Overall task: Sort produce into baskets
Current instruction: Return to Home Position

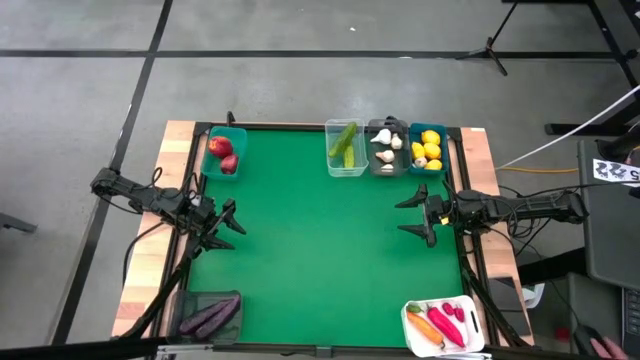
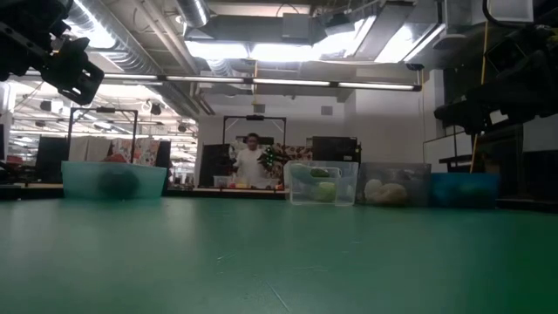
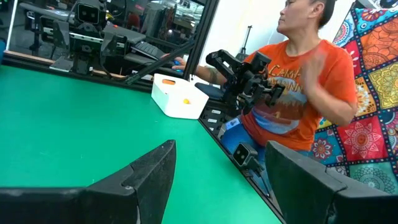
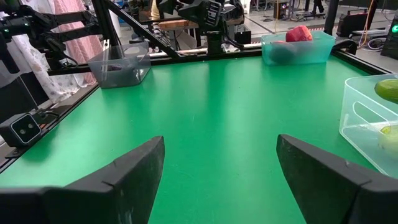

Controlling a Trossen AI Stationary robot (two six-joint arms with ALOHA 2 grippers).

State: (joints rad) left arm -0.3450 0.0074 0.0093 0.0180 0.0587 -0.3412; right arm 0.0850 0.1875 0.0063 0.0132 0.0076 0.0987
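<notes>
All the produce lies in baskets. Red apples sit in a teal bin (image 1: 224,152) at the far left. Green cucumbers lie in the clear bin (image 1: 345,147), garlic bulbs in a dark grey bin (image 1: 387,148), yellow lemons in a teal bin (image 1: 428,149) at the far right. Purple eggplants lie in a dark grey bin (image 1: 211,315) at the near left. A carrot and pink peppers lie in the white bin (image 1: 444,325) at the near right. My left gripper (image 1: 229,226) is open and empty at the table's left edge. My right gripper (image 1: 412,214) is open and empty at the right edge.
The green mat (image 1: 320,240) between the two grippers is bare. A person in an orange shirt (image 3: 298,93) stands beyond the table's right side, near the white bin (image 3: 179,96). Another person (image 2: 251,161) stands far behind the table.
</notes>
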